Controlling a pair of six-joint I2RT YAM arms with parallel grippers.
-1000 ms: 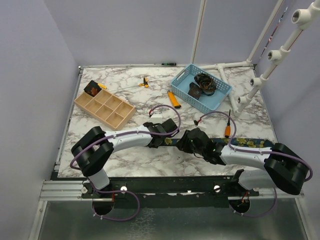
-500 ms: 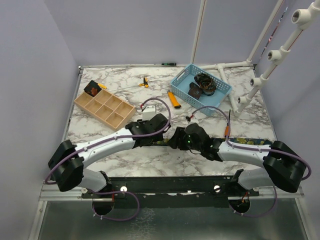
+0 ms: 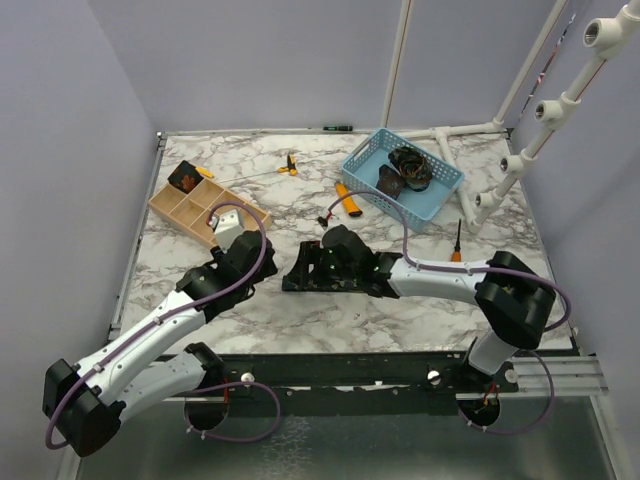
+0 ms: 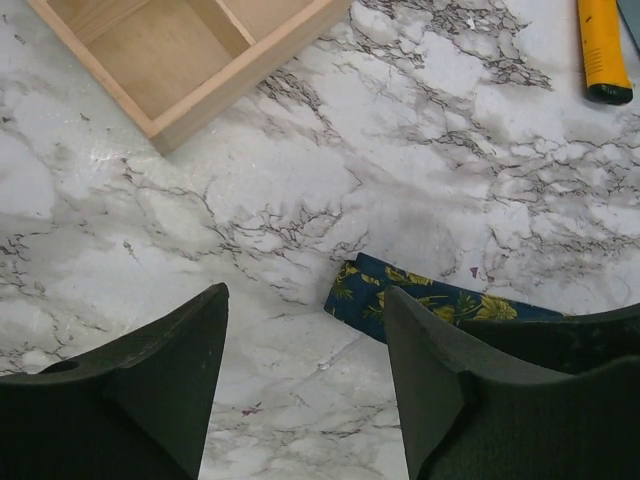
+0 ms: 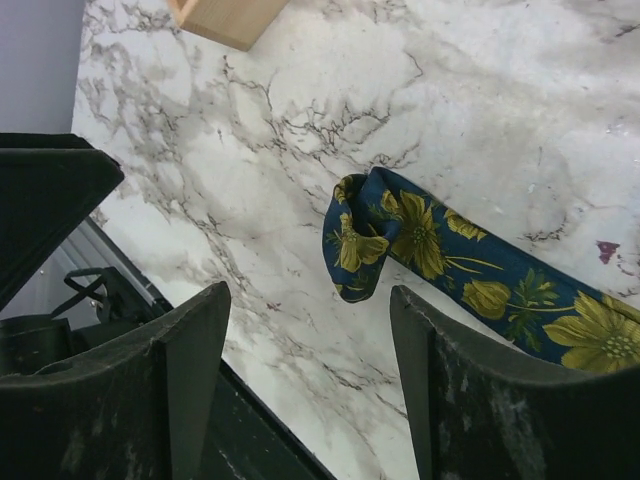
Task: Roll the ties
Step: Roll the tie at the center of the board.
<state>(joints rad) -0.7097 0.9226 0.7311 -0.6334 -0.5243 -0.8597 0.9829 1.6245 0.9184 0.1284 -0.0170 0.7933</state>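
The navy floral tie [image 5: 470,265] lies flat along the tabletop [image 5: 300,130] near its front edge, apparently stretched out so it can be wound up from one end. Its left end is curled over on itself, which looks like the first turn of a roll. The right fingers [image 5: 190,380] stand apart, clamped on nothing. The curled end sits in line with the gap between them, just beyond the tips and seemingly untouched. The left fingers [image 4: 170,380] are likewise apart and empty, with the tie's end just beyond their right tip. At the far right, a blue basket [image 3: 447,188] holds dark coils [image 3: 410,163], probably ties rolled and stowed.
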